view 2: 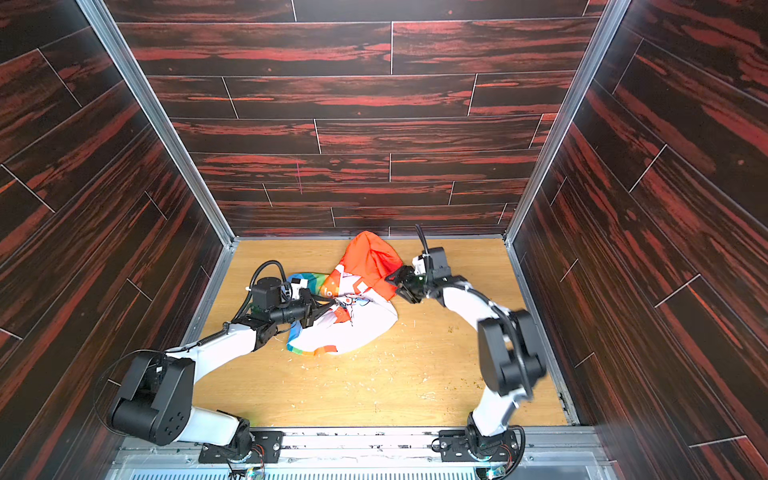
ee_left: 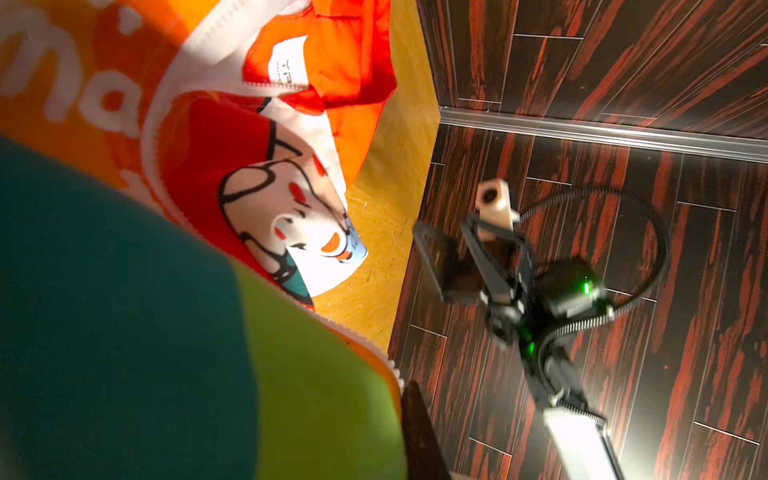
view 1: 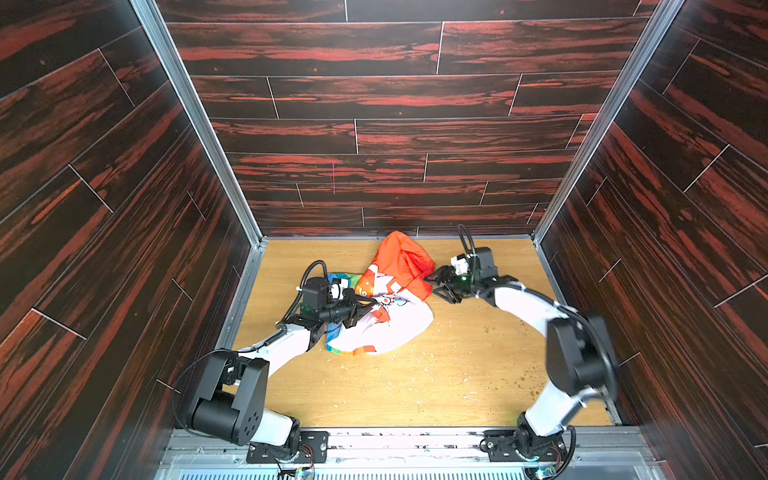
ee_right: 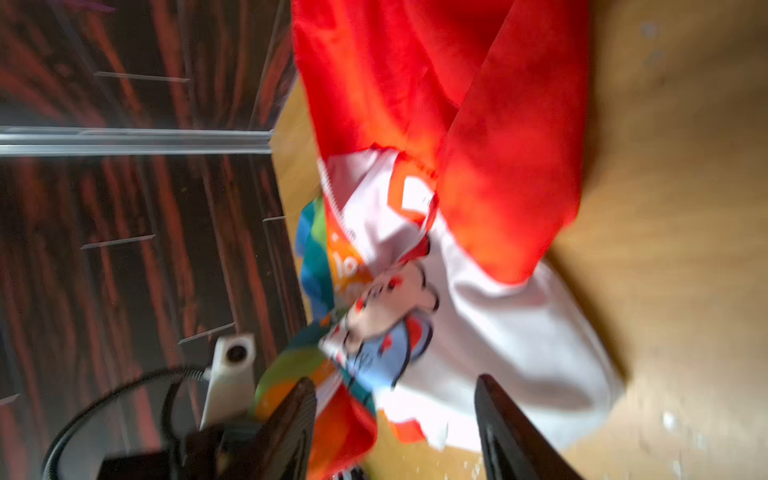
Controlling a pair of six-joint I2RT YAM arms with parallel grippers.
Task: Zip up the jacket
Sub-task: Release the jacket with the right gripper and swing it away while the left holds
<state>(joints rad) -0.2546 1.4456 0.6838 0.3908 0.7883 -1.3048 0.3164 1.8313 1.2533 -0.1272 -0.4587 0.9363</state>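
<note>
The left arm (view 1: 286, 345) rises from its base at the near edge of the table (view 1: 415, 386). Its elbow juts out to the left, and the forearm runs far and rightward, low over the wood. The right arm (view 1: 523, 303) stands up from the near right, folds at a raised elbow, and reaches far and leftward.

The jacket (view 1: 395, 328) lies crumpled past the middle of the table, toward the far side. The left gripper (view 1: 370, 306) lies nearly level on its left half, fingers clenched on a fold of the printed front beside the rainbow panel.

Farther off, the right gripper (view 1: 436, 286) sits just beside the right edge of the orange hood (view 1: 405, 257). Its fingers (ee_right: 507, 436) are partly open and grasp nothing. The hood points toward the far wall.
</note>
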